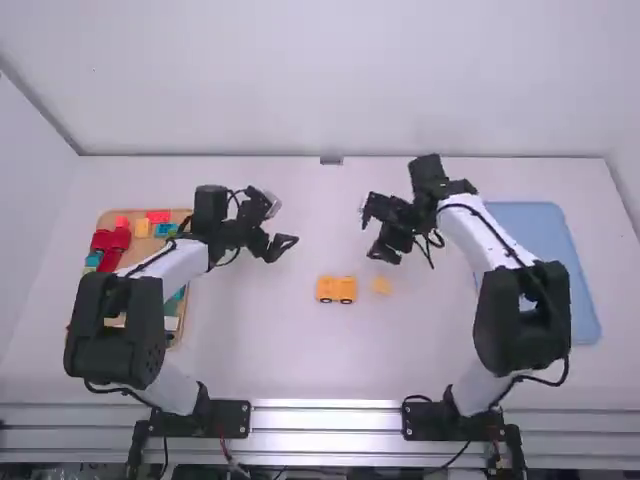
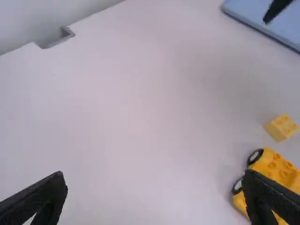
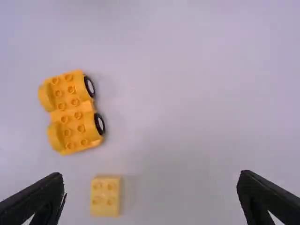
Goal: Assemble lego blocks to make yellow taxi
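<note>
So there's one yellow LEGO car base [image 1: 336,289] sitting flat on the desk [image 1: 270,340], roughly midway between the two arms. It's the chunky kind: I count twelve studs on top, and two black wheels with pale hubs along the side I can see. Just beside it, toward the right arm and not touching, is one loose yellow 2x2 brick [image 1: 382,286], four studs, lying studs up.

Two arms, two tools. The left tool [image 1: 280,246] hangs over the desk on the left arm's side of the car base, a bit farther from the bases, with its fingers spread wide. The right tool [image 1: 384,252] is past the small brick, fingers spread wide too.

Farther out there's one tan tray [image 1: 180,214] partly under the left arm, with red, yellow, teal and green pieces in it. Can't get a solid count, the arm covers some. Over by the right arm is one flat blue tray [image 1: 555,235].

Desk's plain white, metal rails [image 1: 325,415] along the near side, one small grey fitting [image 1: 331,160] at the far edge, pale wall [image 1: 340,70] behind.
</note>
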